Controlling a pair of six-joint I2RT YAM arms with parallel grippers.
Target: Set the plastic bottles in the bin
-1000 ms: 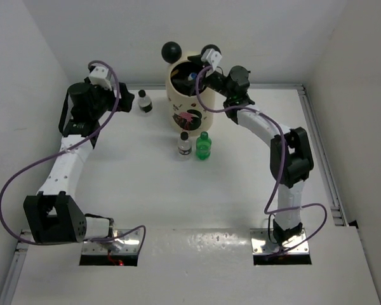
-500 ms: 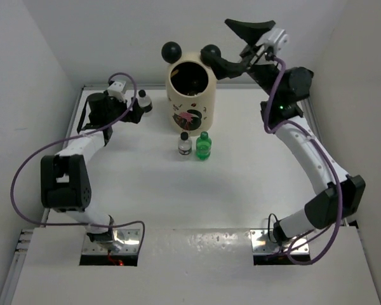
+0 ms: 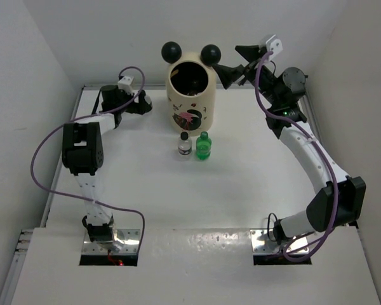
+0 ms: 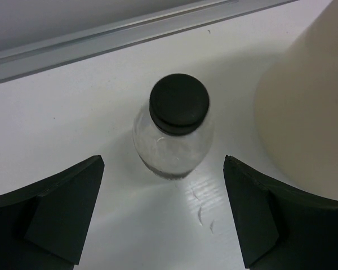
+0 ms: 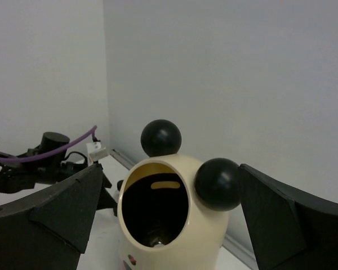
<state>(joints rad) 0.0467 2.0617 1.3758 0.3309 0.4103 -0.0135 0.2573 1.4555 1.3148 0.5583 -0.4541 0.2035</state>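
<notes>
The left gripper (image 4: 163, 211) has swung in, jaws spread around the black-capped bottle (image 4: 172, 143) beside the bin (image 3: 192, 105), while the right gripper (image 3: 235, 61), spread and empty, has pulled out of the bin, so closing on that bottle looks next.

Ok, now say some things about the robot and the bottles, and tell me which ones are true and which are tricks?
1. The left gripper is open, with a black-capped clear bottle between its fingers, untouched. True.
2. The green bottle is lying down. False: it stands upright beside a second black-capped bottle.
3. The right gripper holds a bottle. False: it is open and empty, near the bin.
4. The bin has two black balls on its rim. True.
</notes>
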